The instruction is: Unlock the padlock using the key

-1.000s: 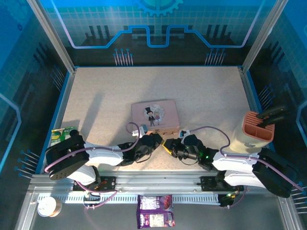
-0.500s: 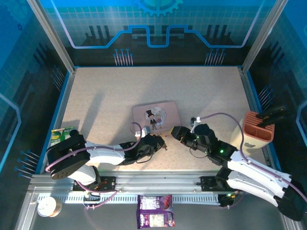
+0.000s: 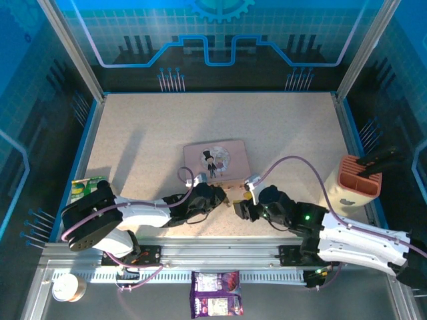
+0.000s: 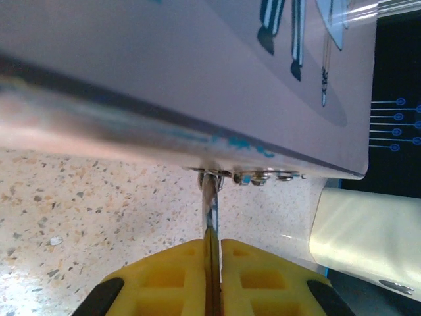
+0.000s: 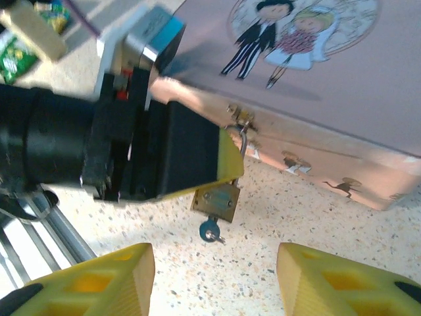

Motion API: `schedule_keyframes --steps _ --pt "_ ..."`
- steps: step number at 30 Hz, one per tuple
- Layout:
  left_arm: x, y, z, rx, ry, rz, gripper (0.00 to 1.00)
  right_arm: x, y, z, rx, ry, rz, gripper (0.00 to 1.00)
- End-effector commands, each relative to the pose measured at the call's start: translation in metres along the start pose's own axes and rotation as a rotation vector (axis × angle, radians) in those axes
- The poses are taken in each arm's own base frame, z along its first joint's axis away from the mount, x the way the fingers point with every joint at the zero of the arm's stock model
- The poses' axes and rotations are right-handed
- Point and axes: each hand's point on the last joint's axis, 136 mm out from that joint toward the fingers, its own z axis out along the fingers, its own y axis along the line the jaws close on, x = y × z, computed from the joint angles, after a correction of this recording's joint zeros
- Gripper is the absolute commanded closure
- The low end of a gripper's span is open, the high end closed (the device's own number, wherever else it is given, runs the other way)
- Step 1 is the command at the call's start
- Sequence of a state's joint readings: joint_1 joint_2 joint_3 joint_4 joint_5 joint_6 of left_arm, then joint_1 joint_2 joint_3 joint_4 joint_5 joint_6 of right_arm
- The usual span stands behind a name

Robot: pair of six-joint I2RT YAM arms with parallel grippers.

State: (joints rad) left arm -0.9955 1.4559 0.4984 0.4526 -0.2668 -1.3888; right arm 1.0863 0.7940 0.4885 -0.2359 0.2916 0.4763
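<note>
Near edge of the desk (image 3: 287, 127), about midway along: right fingers (image 5: 99, 276), released and spread wide with nothing between them, held low and facing the lock; probably lined up to take the key. Just beyond: the key (image 5: 210, 231), tiny and teal-headed, hanging under the padlock and apparently seated in its keyhole. Whether it is turned cannot be told. Next: the padlock (image 5: 217, 199), brass body, close above the desk or resting on it, which of the two unclear. It hangs by a thin shackle (image 5: 245, 139) hooked through the hasp (image 5: 240, 118) on the near wall of the pink tin (image 5: 342, 99), and the shackle looks unopened. At the lock's upper part: left fingers (image 4: 168, 273), clenched on a thin metal edge of the padlock, likely steadying it for the key's turn. Farther, towards the desk's middle: the tin itself, lid down, cartoon couple on top.
</note>
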Motion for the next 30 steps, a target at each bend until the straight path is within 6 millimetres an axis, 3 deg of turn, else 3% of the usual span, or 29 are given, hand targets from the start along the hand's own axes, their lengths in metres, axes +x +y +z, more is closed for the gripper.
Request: schedule_keyframes --steps 1,13,20,25,30 --pt "-0.008 -0.040 -0.012 0.142 -0.014 0.018 1.00 0.007 0.002 0.011 0.012 -0.026 -0.149 0.48" --pt "-0.013 -0.041 -0.017 0.154 -0.025 0.014 1.00 0.023 0.013 0.040 0.049 -0.011 -0.240 0.53" --pt "-0.013 -0.041 -0.018 0.158 -0.019 0.012 1.00 0.026 0.006 0.041 0.074 -0.074 -0.262 0.61" --pt "-0.014 -0.046 -0.020 0.173 -0.023 0.014 1.00 0.029 0.005 0.042 0.089 -0.114 -0.329 0.61" --pt "-0.012 -0.051 -0.021 0.190 -0.009 0.031 1.00 0.016 0.008 0.038 0.096 -0.230 -0.378 0.63"
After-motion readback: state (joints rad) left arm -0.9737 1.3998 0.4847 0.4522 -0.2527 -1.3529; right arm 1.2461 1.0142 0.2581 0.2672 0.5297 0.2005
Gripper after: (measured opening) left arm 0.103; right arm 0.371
